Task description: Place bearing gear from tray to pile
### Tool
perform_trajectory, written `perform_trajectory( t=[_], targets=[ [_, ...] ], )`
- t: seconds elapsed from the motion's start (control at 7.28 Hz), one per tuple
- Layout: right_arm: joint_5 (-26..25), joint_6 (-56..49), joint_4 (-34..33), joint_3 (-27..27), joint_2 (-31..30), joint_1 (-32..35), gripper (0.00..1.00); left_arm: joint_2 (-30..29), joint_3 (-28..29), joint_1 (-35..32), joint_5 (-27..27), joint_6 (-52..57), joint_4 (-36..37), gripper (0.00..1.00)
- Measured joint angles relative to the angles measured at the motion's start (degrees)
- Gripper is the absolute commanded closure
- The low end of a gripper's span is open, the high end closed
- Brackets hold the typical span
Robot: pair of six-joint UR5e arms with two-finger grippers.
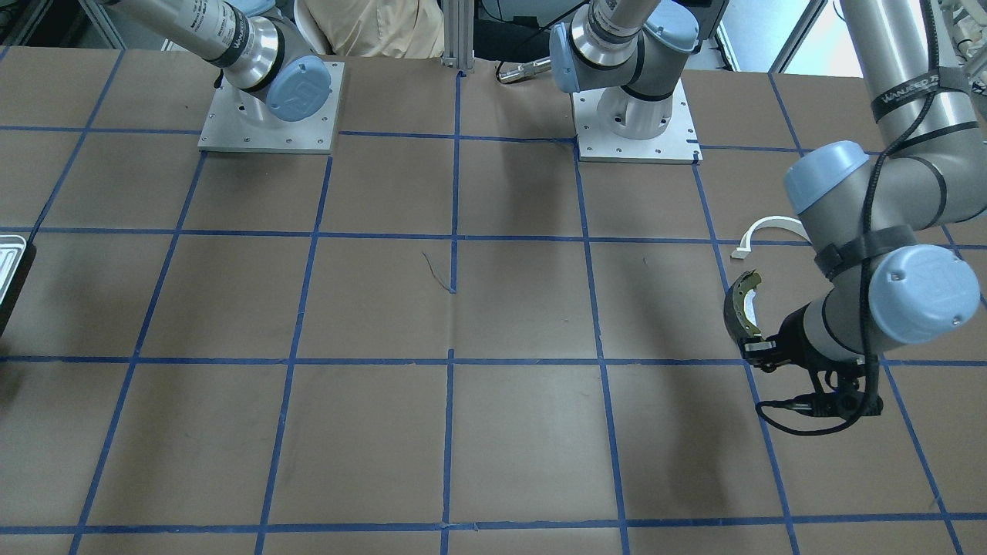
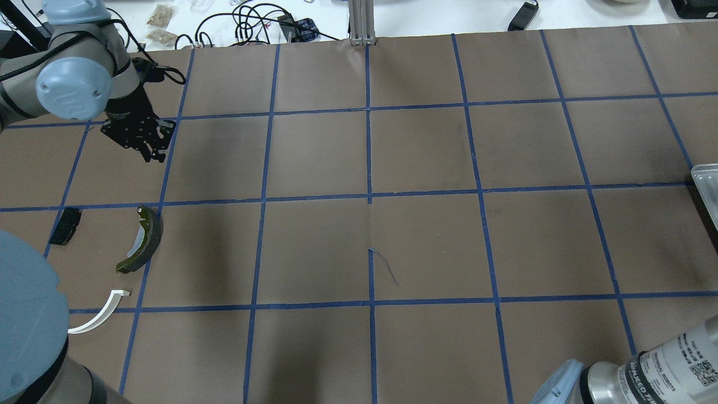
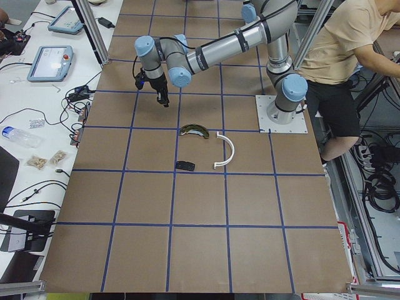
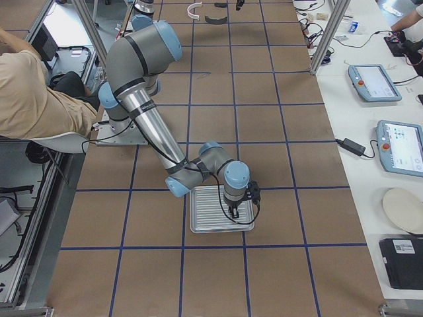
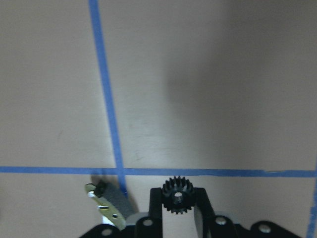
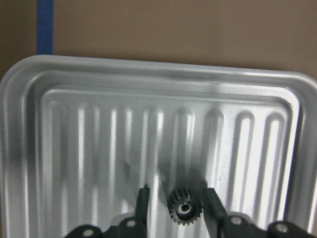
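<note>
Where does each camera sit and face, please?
Front: across the table, facing the robot; bases, left claw, brake shoe.
Overhead: behind the robot, looking down; left arm, right arm.
Left: table's left end, along it; left arm near.
Right: table's right end; right claw over tray.
Left wrist: down past its claw gripping a gear.
Right wrist: down onto tray; claw straddles second gear.
Shared: front and overhead show brake shoe.
</note>
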Motion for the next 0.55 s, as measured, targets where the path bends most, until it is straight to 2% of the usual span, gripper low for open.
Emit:
perform_trajectory(
  t=[0.27, 0.55],
  targets=[
    [-0.2, 0.0, 0.0, -0.1, 0.2, 0.0, 0.85, 0.2, -4.2, 4.5, 0.7, 5.4, 3.2, 1.0],
    [-0.3, 0.1, 0.2, -0.7, 0.0, 0.0, 0.88, 0.7, -8.0, 7.4, 0.7, 10.4, 7.0, 1.0]
  ],
)
